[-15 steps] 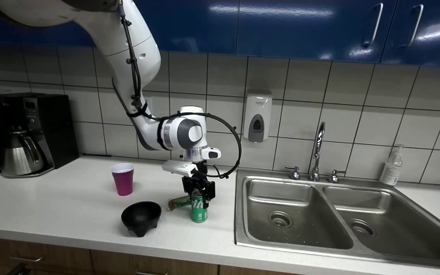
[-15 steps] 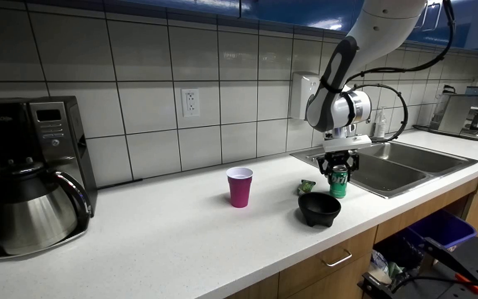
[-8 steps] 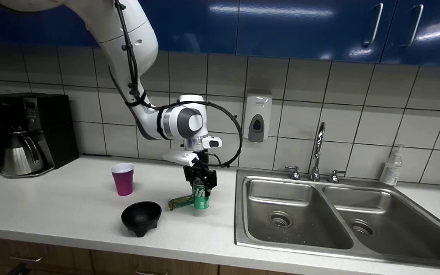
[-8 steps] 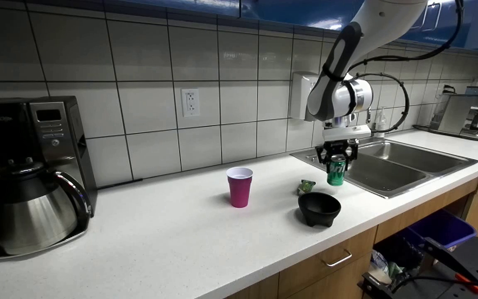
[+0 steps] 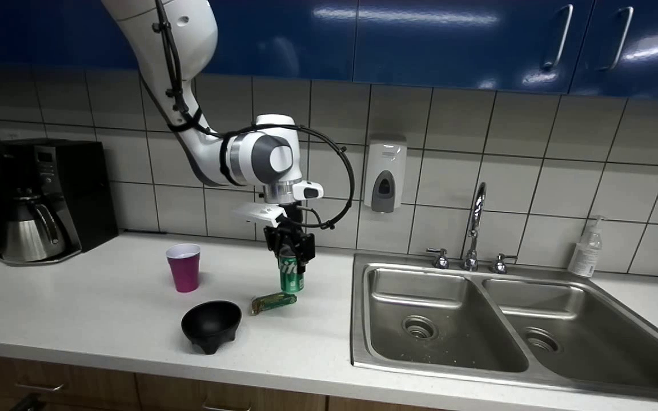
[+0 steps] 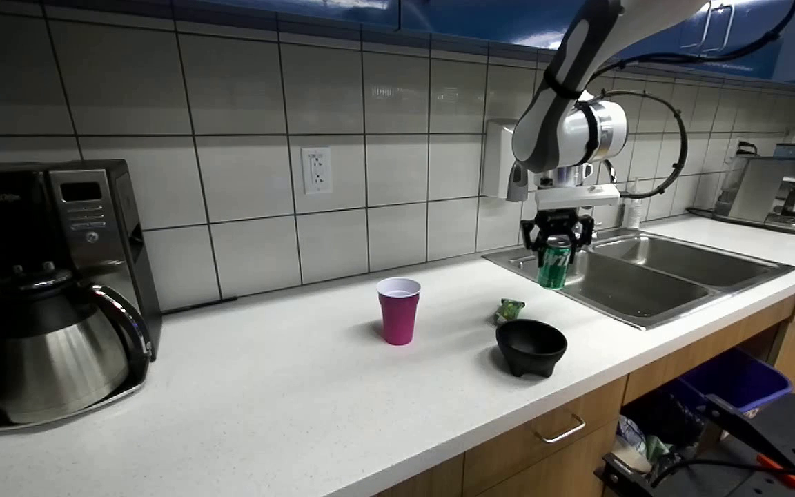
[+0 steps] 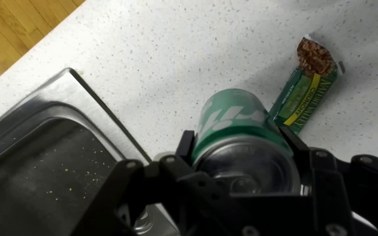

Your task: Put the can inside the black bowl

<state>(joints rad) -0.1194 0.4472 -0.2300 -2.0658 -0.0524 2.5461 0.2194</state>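
The green can (image 5: 292, 281) is held upright above the counter in my gripper (image 5: 291, 264). In the wrist view, the black fingers (image 7: 185, 144) press on both sides of the can (image 7: 233, 113) near its metallic top. An exterior view also shows the can (image 6: 553, 275) hanging below the gripper (image 6: 555, 258), clear of the counter. The black bowl (image 5: 211, 324) stands upright on the counter, nearer the front edge than the can and to its left. The bowl (image 6: 531, 351) shows in both exterior views and is out of the wrist view.
A green granola bar packet (image 5: 273, 302) lies on the counter between can and bowl. A magenta cup (image 5: 184, 269) stands behind the bowl. A double steel sink (image 5: 443, 365) is set in the counter to the right. A coffee maker (image 5: 57, 194) stands at far left.
The gripper has risen with the can, lifting it off the counter. It has moved mostly straight up. The bowl, cup and packet have not moved.
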